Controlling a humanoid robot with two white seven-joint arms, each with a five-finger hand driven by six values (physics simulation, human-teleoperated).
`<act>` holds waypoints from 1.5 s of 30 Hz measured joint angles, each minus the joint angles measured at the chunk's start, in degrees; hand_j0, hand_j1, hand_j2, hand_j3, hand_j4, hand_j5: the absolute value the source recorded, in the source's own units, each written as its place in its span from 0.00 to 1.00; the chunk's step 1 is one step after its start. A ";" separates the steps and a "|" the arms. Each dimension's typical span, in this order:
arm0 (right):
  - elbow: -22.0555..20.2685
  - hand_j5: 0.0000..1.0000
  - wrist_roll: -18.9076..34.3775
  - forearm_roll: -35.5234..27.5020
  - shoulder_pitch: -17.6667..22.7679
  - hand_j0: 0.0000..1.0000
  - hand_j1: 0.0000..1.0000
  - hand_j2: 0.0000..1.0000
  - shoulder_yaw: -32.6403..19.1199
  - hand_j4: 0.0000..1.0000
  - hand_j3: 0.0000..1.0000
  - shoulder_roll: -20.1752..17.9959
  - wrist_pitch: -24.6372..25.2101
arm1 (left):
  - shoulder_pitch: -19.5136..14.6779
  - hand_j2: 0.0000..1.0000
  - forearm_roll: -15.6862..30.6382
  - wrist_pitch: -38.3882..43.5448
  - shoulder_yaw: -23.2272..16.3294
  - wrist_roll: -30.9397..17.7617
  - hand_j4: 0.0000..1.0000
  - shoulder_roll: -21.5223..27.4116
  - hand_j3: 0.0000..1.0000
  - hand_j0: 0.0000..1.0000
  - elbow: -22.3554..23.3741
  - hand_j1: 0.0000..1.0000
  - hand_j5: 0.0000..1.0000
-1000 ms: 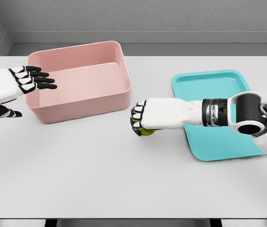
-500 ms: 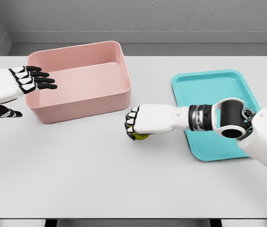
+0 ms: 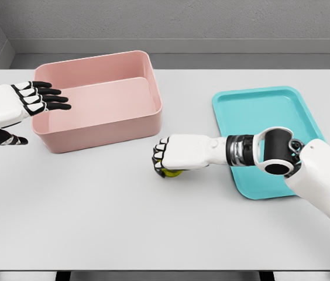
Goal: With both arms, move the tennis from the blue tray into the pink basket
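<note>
We are carrying the yellow-green tennis ball [image 3: 171, 171], right hand [image 3: 174, 154] fingers curled over it, frame centre, down toward the table in front of the pink plastic rectangular basket [image 3: 98, 132]; left hand [image 3: 35, 98], fingers spread and empty, is at frame left.

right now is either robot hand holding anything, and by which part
The right robot hand grips the tennis ball from above, fingers curled around its top. The left robot hand is open, holding nothing.

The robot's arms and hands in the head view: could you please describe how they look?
Both arms have smooth white shells. The left hand and right hand are white with black fingers crossed by white bands. The right arm shows a silver-and-black ribbed wrist ring and a round black joint.
</note>
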 measured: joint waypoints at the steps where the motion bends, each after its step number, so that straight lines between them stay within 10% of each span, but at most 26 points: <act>1: 0.20 0.44 0.00 0.12 0.00 0.44 0.44 0.44 0.03 0.44 0.44 0.01 0.00 | 0.00 1.00 0.00 0.00 0.01 0.00 1.00 0.01 1.00 1.00 0.00 1.00 1.00; 5: 0.66 0.48 0.00 0.42 0.00 0.48 0.48 0.48 0.33 0.48 0.48 0.02 0.01 | -0.09 1.00 0.01 0.00 0.03 0.01 1.00 0.10 1.00 1.00 0.00 1.00 1.00; 9: 0.99 0.80 0.05 0.86 0.35 0.80 0.80 0.80 0.47 0.80 0.80 0.07 0.01 | -0.09 1.00 0.02 0.00 0.03 0.02 1.00 0.18 1.00 1.00 0.00 1.00 1.00; 20: 2.06 0.99 0.05 1.12 0.53 0.99 0.99 0.99 0.22 0.99 0.99 0.96 0.02 | -0.09 1.00 0.02 0.00 0.03 0.03 1.00 0.45 1.00 1.00 0.00 1.00 1.00; 37: -4.05 1.00 -0.32 0.06 0.53 1.00 1.00 1.00 -4.08 1.00 1.00 -3.18 0.02 | -0.44 1.00 0.02 0.00 0.11 0.02 1.00 0.51 1.00 1.00 0.00 1.00 1.00; 45: -6.51 1.00 -0.46 -8.06 7.38 1.00 1.00 1.00 -20.27 1.00 1.00 -9.21 -0.03 | -2.11 1.00 -0.11 0.00 0.14 -1.04 1.00 -1.51 1.00 1.00 0.00 1.00 1.00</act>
